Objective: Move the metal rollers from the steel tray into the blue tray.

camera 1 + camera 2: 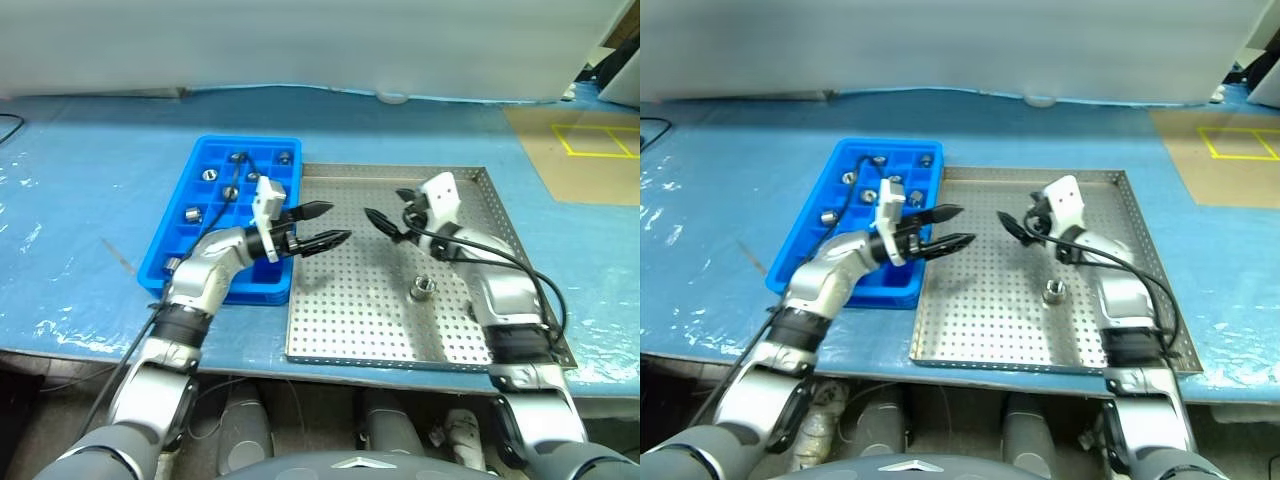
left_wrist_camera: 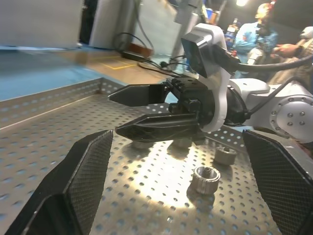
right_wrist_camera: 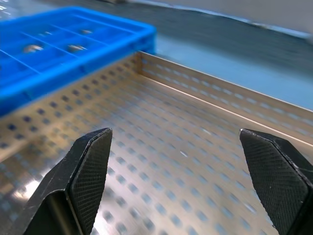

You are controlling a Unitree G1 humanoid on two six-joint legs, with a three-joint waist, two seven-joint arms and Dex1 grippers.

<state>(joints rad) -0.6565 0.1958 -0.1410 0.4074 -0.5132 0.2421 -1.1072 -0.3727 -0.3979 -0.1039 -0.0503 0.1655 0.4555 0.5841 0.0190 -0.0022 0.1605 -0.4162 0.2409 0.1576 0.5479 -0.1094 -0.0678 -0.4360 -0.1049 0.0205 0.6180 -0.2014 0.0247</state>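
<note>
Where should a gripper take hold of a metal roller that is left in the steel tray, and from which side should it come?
Probably from above, pinching across the outer wall. The metal roller stands with others on the steel tray, hollow centre up, so its round sides are free. The open right gripper looks nearer than the open left gripper.

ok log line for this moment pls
left gripper: open, empty, over steel tray | right gripper: open, empty | metal rollers on steel tray | more rollers in blue tray

Blue tray [image 1: 165, 255] left of steel tray [image 1: 340, 310]; touching.
</note>
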